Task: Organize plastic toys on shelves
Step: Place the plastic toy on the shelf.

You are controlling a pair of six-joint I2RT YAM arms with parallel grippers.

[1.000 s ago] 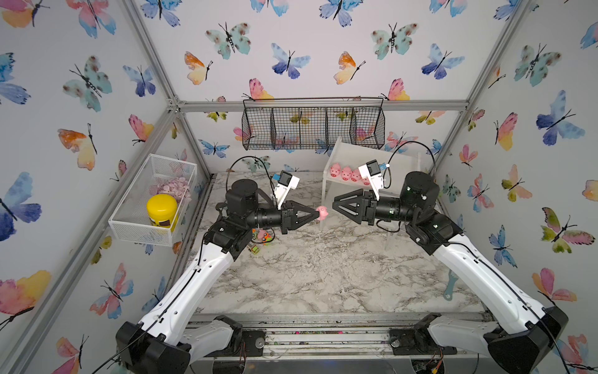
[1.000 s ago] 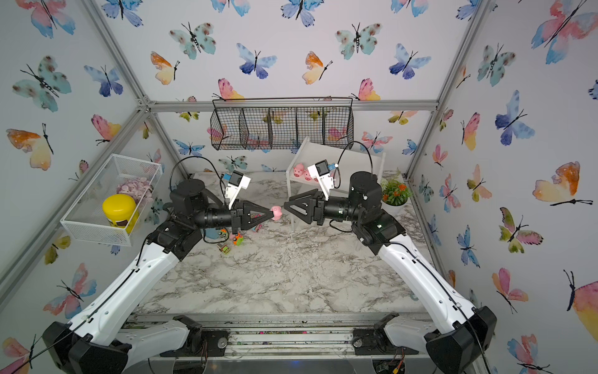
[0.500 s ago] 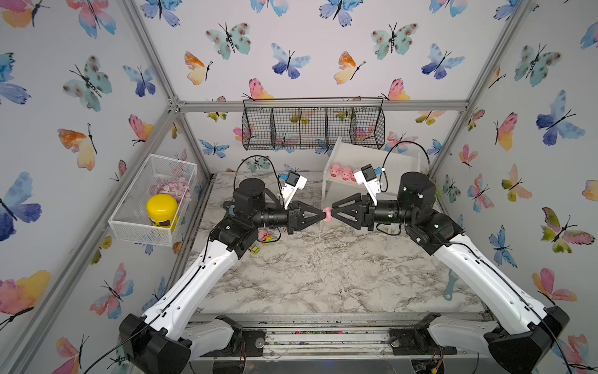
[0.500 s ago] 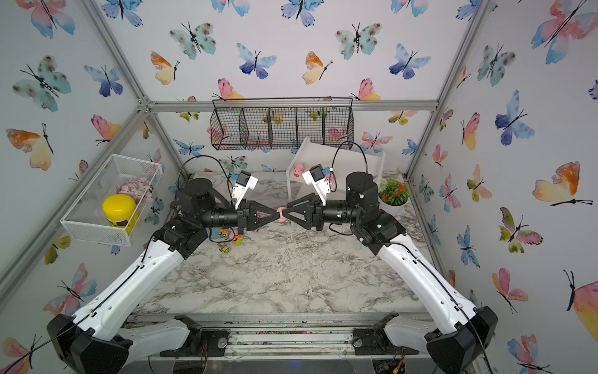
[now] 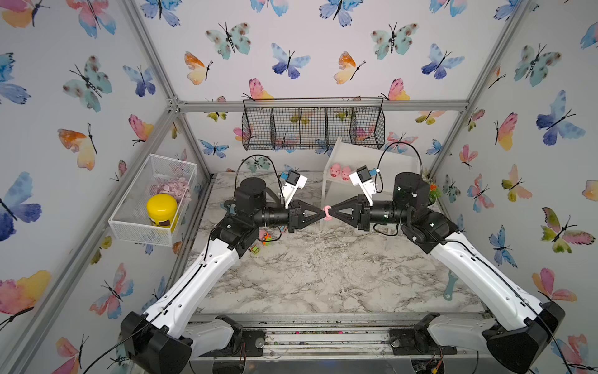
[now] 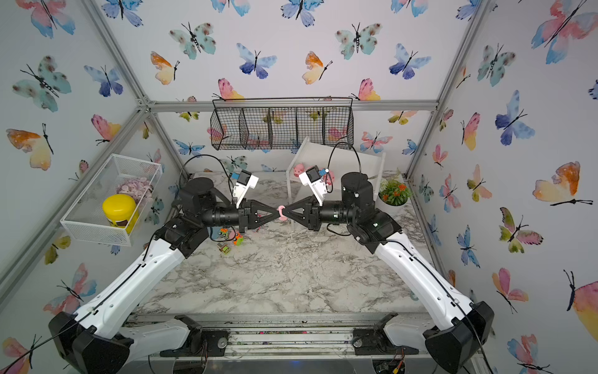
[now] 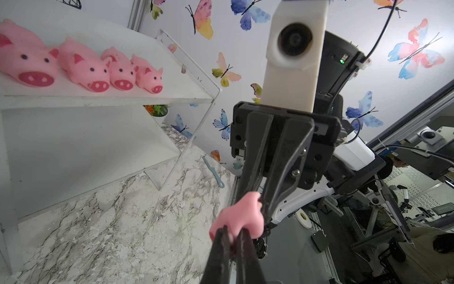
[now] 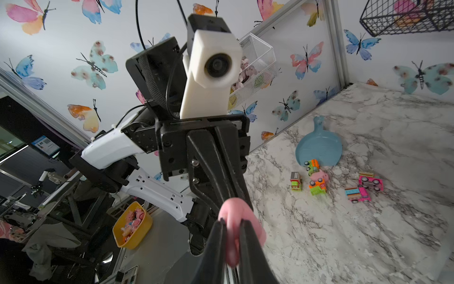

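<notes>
Gripping one pink pig (image 5: 327,214) from two sides, the left gripper (image 5: 323,212) and the right gripper (image 5: 331,213) meet tip to tip in the air above the marble table (image 5: 323,275). Both top views show this. The pig is exactly between the two tips and does not touch the table.

In the left wrist view the fingers (image 7: 222,236) of the left gripper are pressed almost together on one end of the pig (image 7: 242,216). The pink body bulges out beyond them. The right gripper (image 7: 261,204) comes from the opposite side and its jaws are drawn nearly together on the other end. In the right wrist view its fingers (image 8: 247,231) leave only a narrow gap, and the squeezed pink body (image 8: 231,206) fills this gap. So each gripper is closed tight on the same pig.

The shelf (image 5: 372,155) stands at the back of the table, behind the right gripper. The held pig is in front of it and apart from it. Four more pigs (image 7: 83,68) sit in a row on the upper board, with their snouts toward its front edge.

Five toy trucks (image 8: 357,194) lie on the marble under the left arm, near a blue dish (image 8: 319,147). A sixth pig (image 8: 319,175) lies among them, touching an orange truck.
</notes>
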